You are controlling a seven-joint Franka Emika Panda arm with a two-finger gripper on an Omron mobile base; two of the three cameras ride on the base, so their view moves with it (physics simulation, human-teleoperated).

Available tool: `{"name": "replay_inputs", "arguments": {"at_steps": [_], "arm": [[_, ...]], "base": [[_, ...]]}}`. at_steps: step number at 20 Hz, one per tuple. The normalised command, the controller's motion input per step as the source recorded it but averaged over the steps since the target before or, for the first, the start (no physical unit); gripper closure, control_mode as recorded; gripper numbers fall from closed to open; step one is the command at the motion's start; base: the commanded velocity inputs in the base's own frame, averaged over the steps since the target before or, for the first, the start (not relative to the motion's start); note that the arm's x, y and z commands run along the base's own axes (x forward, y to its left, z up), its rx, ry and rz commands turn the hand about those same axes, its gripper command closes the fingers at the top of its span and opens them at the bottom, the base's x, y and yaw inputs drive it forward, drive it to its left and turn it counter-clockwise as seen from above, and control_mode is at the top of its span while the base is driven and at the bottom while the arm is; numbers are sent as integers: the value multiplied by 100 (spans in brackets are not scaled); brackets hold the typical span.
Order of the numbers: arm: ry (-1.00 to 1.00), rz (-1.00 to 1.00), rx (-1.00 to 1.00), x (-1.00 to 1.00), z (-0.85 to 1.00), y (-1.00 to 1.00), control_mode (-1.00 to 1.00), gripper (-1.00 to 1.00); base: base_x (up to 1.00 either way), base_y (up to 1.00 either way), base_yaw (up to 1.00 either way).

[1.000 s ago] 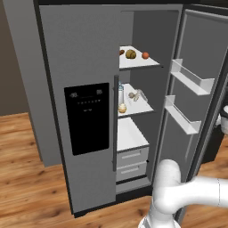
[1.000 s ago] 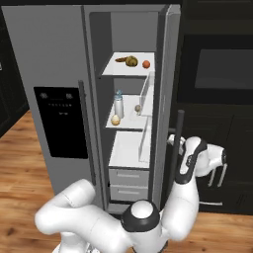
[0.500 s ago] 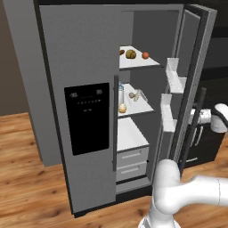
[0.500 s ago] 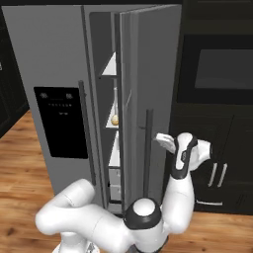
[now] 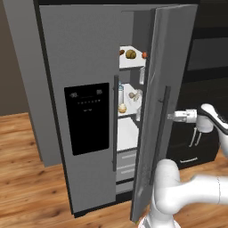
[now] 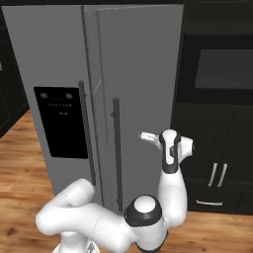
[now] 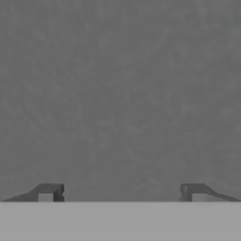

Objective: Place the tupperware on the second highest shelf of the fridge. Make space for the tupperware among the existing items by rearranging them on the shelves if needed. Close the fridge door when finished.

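Since a second ago the fridge door (image 5: 158, 111) has swung from wide open to almost shut, and the gripper (image 5: 173, 116) has followed it in. From the left base view, the door stands upright, its long axis vertical, with a narrow gap showing the shelf (image 5: 129, 113) and small foods (image 5: 130, 54); the tupperware I cannot make out there. From the right base view, the gripper (image 6: 144, 136) sits at the door's outer face (image 6: 133, 99), just right of the bar handle (image 6: 116, 153). In the hand view, the fingertips (image 7: 51, 192) stand wide apart, holding nothing, facing plain grey door (image 7: 120, 94).
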Motion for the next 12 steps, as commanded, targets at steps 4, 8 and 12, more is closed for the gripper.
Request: {"name": "replay_inputs", "arguments": {"at_steps": [4, 8, 12], "arm": [[-13, -6, -1, 33, 0, 99, -100, -100], [-7, -15, -14, 52, 0, 84, -100, -100], [-3, -23, -16, 58, 0, 70, -100, -100]], "base": [[0, 0, 0], [0, 0, 0], [0, 0, 0]]}}
